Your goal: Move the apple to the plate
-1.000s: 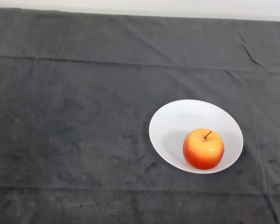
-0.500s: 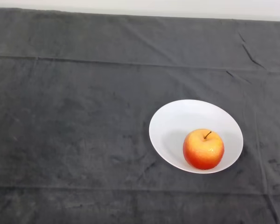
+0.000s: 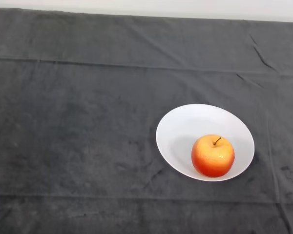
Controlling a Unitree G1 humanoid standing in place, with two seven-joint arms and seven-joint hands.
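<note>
A red and yellow apple (image 3: 213,155) with a dark stem stands upright on a white plate (image 3: 185,126), in the plate's near right part. The plate lies on the dark cloth right of the middle.
The dark cloth (image 3: 78,122) covers the whole table, with creases at the far right. A pale wall strip (image 3: 185,7) runs along the far edge.
</note>
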